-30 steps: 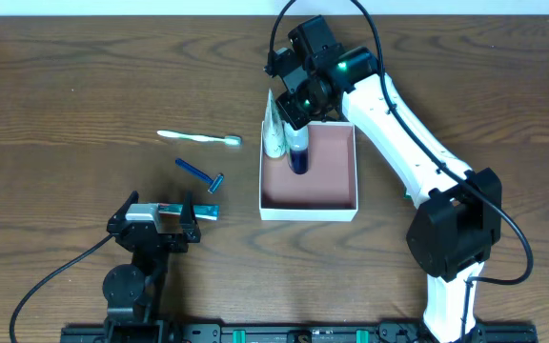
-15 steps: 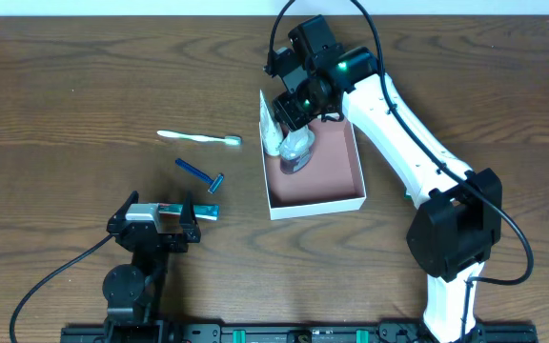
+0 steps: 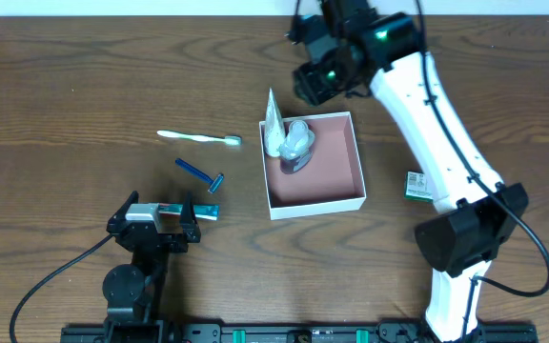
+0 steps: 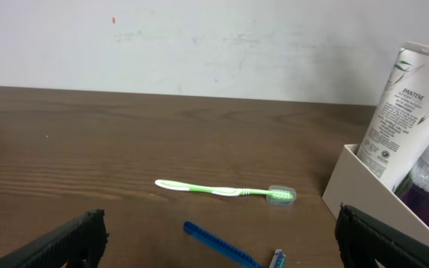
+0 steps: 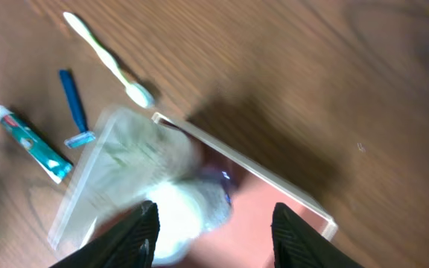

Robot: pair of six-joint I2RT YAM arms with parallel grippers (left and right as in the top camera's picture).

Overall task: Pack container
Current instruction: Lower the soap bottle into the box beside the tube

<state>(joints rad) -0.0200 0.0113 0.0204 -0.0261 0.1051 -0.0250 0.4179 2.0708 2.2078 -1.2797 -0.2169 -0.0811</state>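
The container (image 3: 318, 206), a square white-walled box with a pink floor, sits right of the table's centre. In it a white tube (image 3: 274, 126) leans on the left wall, and beside the tube is a purple bottle (image 3: 296, 150) with a clear cap. My right gripper (image 3: 318, 82) hangs open above the container's far edge, holding nothing. In the right wrist view the blurred bottle (image 5: 199, 205) lies below my right gripper (image 5: 214, 211). My left gripper (image 3: 160, 225) rests open at the front left. From the left wrist, my left gripper (image 4: 220, 220) faces the toothbrush and razor.
A green toothbrush (image 3: 198, 139) and a blue razor (image 3: 201, 174) lie left of the container. A small toothpaste tube (image 3: 204, 212) lies by my left gripper. A small green packet (image 3: 416, 185) sits right of the container, beside my right arm.
My right gripper opened, let go of the purple bottle and rose toward the far right. The container turned slightly, and the bottle now rests inside it.
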